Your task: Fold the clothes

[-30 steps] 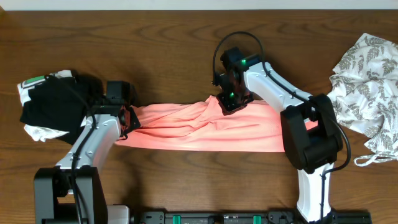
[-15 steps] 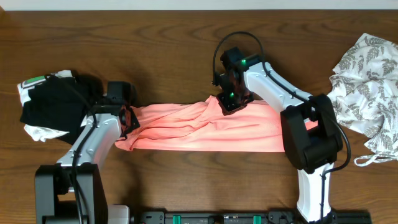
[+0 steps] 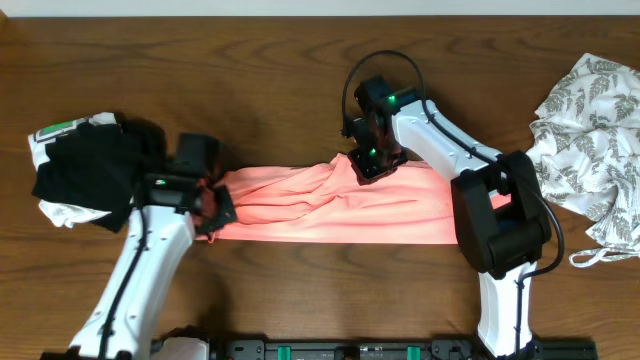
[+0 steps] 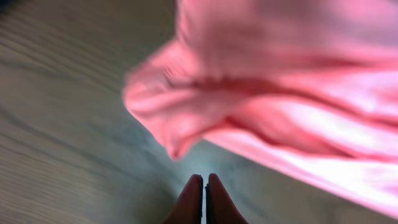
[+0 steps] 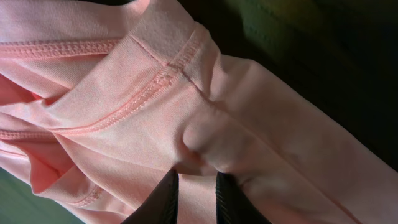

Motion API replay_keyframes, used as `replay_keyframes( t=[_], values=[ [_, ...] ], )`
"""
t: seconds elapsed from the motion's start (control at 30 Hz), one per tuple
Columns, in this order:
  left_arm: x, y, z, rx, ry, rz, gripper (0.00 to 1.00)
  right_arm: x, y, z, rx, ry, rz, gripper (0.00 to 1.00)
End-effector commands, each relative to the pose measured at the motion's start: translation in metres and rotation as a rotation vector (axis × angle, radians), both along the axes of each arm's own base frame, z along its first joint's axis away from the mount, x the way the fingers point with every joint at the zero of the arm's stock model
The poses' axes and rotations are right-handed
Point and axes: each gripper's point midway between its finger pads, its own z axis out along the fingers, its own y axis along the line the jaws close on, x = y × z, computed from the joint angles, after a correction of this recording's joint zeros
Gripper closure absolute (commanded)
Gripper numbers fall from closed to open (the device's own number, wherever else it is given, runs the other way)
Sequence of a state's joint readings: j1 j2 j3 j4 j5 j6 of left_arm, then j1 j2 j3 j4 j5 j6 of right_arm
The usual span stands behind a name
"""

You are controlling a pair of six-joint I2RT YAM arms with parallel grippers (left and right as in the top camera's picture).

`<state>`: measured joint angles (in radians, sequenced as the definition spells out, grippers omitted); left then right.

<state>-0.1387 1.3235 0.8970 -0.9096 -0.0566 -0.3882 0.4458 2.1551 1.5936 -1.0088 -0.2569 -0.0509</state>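
Salmon-pink T-shirt [image 3: 300,205] lies bunched in a long band across the wooden table [image 3: 250,60]. The right gripper [image 5: 193,182] pinches a fold at its far edge. The left gripper [image 4: 203,182], closed on nothing, sits just short of the blurred left end. The leaf-print garment [image 3: 590,140] is cut off at far right

Pink T-shirt [image 3: 330,205]: plain salmon, soft, wrinkled; it lies stretched in a long band across the middle of the table [image 3: 300,60].
Leaf-print garment [image 3: 590,120]: white with grey leaves, crumpled, far right.
Black-and-white bundle [image 3: 85,170]: crumpled heap, far left.
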Motion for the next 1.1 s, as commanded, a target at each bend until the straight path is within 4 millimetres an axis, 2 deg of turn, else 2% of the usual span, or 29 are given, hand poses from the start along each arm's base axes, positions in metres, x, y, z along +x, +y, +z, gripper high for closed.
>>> replay_keyframes(
  t=[0.0,0.17,0.33,0.43,0.73,1.07],
  values=[
    [-0.025,-0.007,-0.035,-0.007,0.125,-0.043,0.94,-0.001,-0.006,-0.008,-0.011,0.025,-0.026,0.80],
    [-0.038,-0.005,-0.072,0.005,0.198,-0.043,0.94,-0.001,-0.006,-0.008,-0.010,0.025,-0.026,0.80],
    [-0.028,0.005,-0.089,0.076,0.196,-0.040,0.94,-0.002,-0.007,-0.008,-0.012,0.029,-0.026,0.80],
    [-0.017,0.019,-0.091,0.164,0.159,-0.033,0.94,-0.003,-0.007,-0.008,-0.015,0.034,-0.026,0.80],
    [0.007,0.036,-0.084,0.273,0.051,-0.012,0.94,-0.003,-0.007,-0.008,-0.015,0.035,-0.026,0.80],
    [0.003,0.043,-0.082,0.312,0.069,-0.009,0.93,-0.003,-0.007,-0.008,-0.016,0.037,-0.026,0.80]
  ],
)
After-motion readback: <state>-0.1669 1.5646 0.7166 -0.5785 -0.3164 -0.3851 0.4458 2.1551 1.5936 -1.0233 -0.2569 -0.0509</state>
